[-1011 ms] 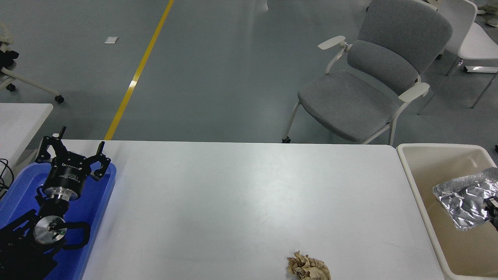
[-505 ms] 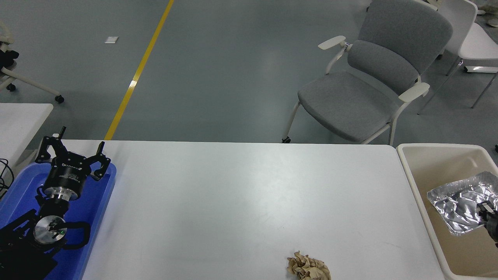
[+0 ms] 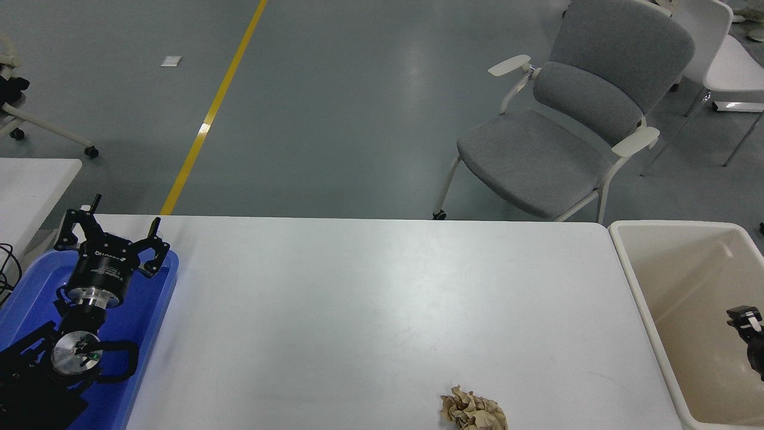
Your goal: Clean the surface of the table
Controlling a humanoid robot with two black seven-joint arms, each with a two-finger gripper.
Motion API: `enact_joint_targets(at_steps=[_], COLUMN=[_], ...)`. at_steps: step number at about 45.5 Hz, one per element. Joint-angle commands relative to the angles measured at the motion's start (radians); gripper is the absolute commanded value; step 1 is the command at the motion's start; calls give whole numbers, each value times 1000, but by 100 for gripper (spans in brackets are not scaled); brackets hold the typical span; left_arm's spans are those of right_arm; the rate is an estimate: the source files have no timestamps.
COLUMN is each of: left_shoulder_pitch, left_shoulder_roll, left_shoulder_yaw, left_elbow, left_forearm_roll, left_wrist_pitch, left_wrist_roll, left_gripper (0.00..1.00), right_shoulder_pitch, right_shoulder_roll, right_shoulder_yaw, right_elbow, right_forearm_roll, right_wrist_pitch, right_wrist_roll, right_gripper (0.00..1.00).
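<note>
The table surface point(image 3: 370, 310) is a wide white tabletop that fills the lower picture. A crumpled ball of brown paper point(image 3: 474, 411) lies on it near the front edge, right of the middle. My right gripper point(image 3: 746, 331) shows only as a small black part at the right edge, over the inside of the beige bin point(image 3: 634, 285); nothing shows in it. My left gripper point(image 3: 116, 224) is parked open and empty over the blue tray point(image 3: 158, 298) at the lower left.
The beige bin stands against the table's right end; its visible inside holds nothing. A grey chair point(image 3: 567, 125) stands beyond the far edge. A corner of a smaller white table point(image 3: 30, 179) shows at the left.
The crumpled silver foil that hung at my right gripper over the bin moved down and left, and now no longer shows. The left arm and the paper ball have not moved.
</note>
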Motion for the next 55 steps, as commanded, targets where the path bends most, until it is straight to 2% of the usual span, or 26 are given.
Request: enact_joint_targets(at_steps=[1,12,24,38,55], left_shoulder_pitch=[0,0,0,0,0], left_shoulder_roll=[0,0,0,0,0], left_shoulder_yaw=[0,0,0,0,0], left_elbow=[0,0,0,0,0], left_forearm_roll=[0,0,0,0,0], left_wrist_pitch=[0,0,0,0,0], left_wrist_roll=[0,0,0,0,0], left_gripper=[100,100,100,100,100], right_shoulder_pitch=[9,101,200,200,197], right_shoulder_roll=[-12,-65,-124,-144,-91], right_shoulder_yaw=[165,437,578,742,941], right_elbow=[7,39,154,398,473], right_forearm_roll=[0,0,1,3,1], right_wrist_pitch=[6,14,12,28,26], right_wrist_roll=[0,3,5,5,9], right_gripper=[97,98,98,98,98])
